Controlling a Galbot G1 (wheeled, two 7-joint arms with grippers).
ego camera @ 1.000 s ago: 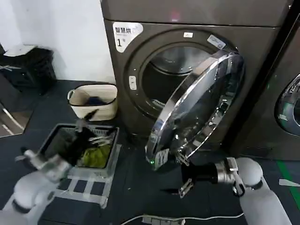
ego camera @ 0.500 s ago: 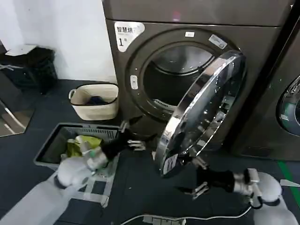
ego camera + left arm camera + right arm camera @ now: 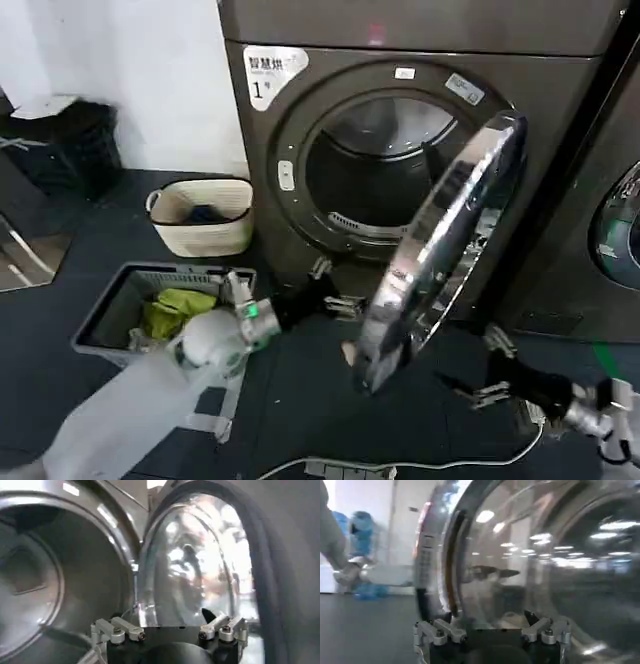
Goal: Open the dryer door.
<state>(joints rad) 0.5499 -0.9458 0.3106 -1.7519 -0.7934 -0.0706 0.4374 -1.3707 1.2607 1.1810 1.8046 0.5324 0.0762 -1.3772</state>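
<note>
Standing well ajar, the dryer door [image 3: 440, 250] hangs from its right hinge, drum mouth exposed; much swing seems left. The left hand [image 3: 335, 298], fingers spread and empty, reaches behind its near edge; the right hand [image 3: 485, 368] waits open below.

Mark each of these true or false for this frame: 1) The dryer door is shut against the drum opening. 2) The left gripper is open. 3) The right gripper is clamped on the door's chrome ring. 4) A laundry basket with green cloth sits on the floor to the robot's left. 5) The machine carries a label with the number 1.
1) False. The dryer door stands swung well open, and the drum opening is exposed.
2) True. The left gripper is open, just inside the door's lower edge.
3) False. The right gripper is open, low beside the door, holding nothing.
4) True: the laundry basket.
5) True: the label.
</note>
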